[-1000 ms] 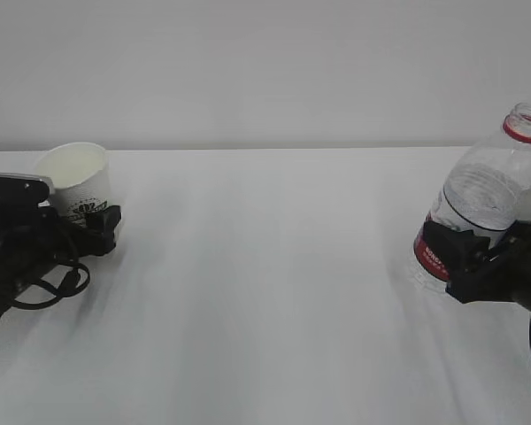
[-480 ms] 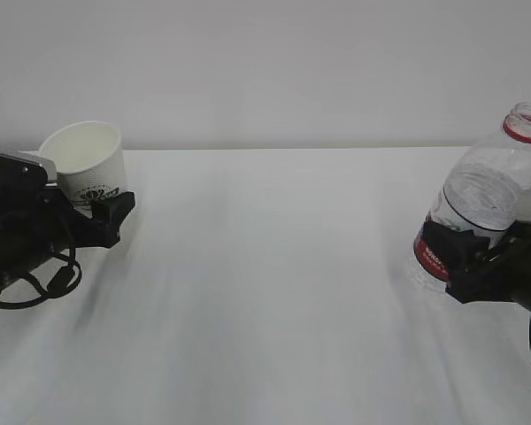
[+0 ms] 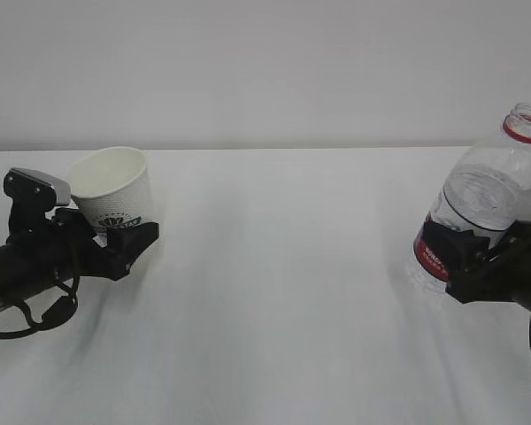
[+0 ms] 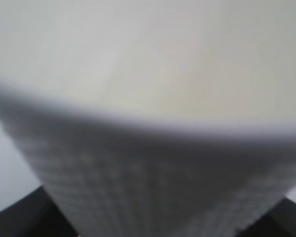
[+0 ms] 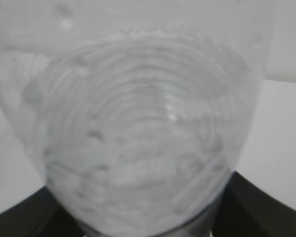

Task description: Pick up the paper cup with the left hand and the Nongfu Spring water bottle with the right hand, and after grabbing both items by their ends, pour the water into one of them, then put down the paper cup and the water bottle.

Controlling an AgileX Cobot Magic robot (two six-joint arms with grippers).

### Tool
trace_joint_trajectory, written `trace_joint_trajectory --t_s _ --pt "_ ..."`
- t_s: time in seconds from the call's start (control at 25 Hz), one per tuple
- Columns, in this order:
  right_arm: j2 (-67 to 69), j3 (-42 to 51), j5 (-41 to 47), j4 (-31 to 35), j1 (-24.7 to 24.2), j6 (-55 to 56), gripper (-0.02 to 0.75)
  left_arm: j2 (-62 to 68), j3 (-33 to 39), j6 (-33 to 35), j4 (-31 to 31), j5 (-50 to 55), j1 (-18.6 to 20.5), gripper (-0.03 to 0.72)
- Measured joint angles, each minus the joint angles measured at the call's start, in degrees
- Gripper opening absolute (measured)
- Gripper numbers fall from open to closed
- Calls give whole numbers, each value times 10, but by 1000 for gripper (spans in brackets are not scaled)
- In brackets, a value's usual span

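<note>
A white tabletop (image 3: 274,292) stretches across the exterior view, with a plain pale wall (image 3: 265,71) behind it.

At the left side, the left hand (image 3: 115,237), a black arm with a grey plate and looping black cables, reaches in low from the left edge. Its jaws are closed around the lower part of the paper cup (image 3: 115,193), gripping it near the base. The cup is white with a dark logo on its side. It is tilted, its open mouth leaning up and toward the left, so the pale inside shows. Whether its base touches the tabletop cannot be told. In the left wrist view the cup (image 4: 148,148) fills nearly the whole picture, blurred, with dark jaw tips at both lower corners.

At the far right, well apart from the cup, the right hand (image 3: 460,252) comes in from the right edge. Its jaws are closed on the Nongfu Spring water bottle (image 3: 487,190), holding it at the lower part, over the red label. The bottle is clear and ribbed, with a red neck ring and no cap, and leans slightly to the right. The water (image 3: 478,208) shows inside the body. In the right wrist view the bottle (image 5: 138,133) fills the picture, blurred, ribs visible, with dark jaw tips at the lower corners.
</note>
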Motion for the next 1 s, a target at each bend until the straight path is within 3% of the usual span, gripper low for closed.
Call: trace_joint_trajectory --t_s 0.44,0.76,1.0 --pt "0 0 7 -13 0 0 482 -1 0 -38 144 0 0 564" --pt "0 0 7 -30 0 0 482 -12 0 -39 209 0 -1 564" --pt "0 0 7 -43 0 0 482 -33 0 -40 223 0 -42 564"
